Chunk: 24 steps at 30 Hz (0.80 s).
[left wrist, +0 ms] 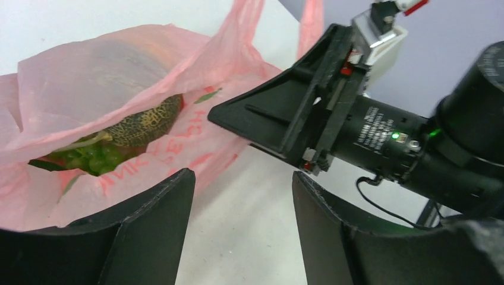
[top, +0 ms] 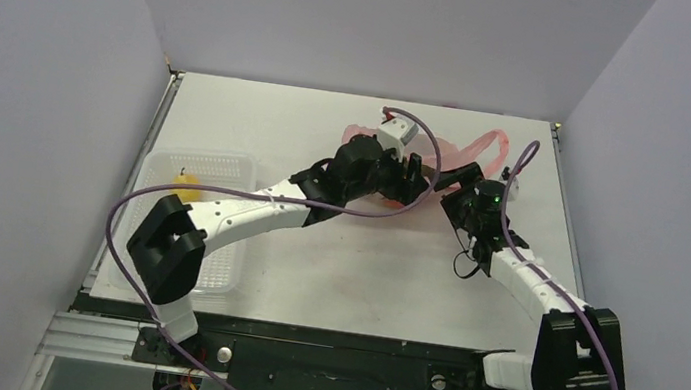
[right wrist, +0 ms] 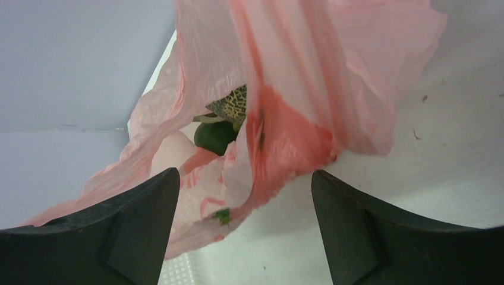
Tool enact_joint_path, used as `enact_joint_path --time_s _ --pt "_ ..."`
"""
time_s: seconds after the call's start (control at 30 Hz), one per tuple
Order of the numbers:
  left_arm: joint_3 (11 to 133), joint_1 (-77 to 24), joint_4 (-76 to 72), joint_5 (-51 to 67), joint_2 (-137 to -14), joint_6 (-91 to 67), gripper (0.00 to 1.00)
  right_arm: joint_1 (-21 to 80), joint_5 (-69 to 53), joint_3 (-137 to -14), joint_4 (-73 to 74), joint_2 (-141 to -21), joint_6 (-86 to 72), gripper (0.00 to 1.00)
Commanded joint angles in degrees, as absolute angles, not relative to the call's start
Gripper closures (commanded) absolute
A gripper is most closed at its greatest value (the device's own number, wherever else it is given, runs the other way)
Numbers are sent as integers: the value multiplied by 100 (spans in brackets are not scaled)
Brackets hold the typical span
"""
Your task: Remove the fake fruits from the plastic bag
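The mouth of the pink bag, green fruits inside, lies just ahead-left of the left gripper, jaws wide and empty; the right gripper, even wider and empty, faces it.

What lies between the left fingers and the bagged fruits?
Left wrist view: only the printed front lip of the plastic bag; the fake fruits show through its mouth.

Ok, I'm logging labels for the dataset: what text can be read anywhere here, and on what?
Red lettering on the plastic bag: creased, not readable.
White print on the right arm's wrist housing: too small to read.
No other text shows.
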<state>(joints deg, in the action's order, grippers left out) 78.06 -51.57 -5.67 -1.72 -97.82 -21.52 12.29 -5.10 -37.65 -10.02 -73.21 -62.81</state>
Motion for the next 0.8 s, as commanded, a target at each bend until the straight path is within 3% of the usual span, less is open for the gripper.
enact_joint_path --time_s 0.0,0.07,0.17,0.2,0.33,0.4,0.77 --pt "8109 -4797 -992 189 -10308 -2120 42 1164 -258 -4133 -1715 -7642 -6494 24" --pt "8251 -4630 -1031 380 -10651 -2240 44 1208 -107 -4136 -1905 -7822 -6325 30" --pt "8473 -4425 -1094 476 -11038 -2349 45 1245 -38 -4140 -2297 -8258 -5959 56" --pt "8552 -4392 -1105 493 -11096 -2369 45 1245 -67 -4085 -2374 -8421 -5924 70" --pt "8846 -4229 -886 619 -11466 -2426 44 1431 -132 -3528 -2748 -8559 -5817 93" --pt "8866 -4061 -783 764 -11662 -2616 44 1532 -80 -3085 -3052 -8483 -5831 99" --pt "9018 -3423 385 854 -11961 -1699 45 1599 -223 -2565 -3419 -8650 -5312 100"
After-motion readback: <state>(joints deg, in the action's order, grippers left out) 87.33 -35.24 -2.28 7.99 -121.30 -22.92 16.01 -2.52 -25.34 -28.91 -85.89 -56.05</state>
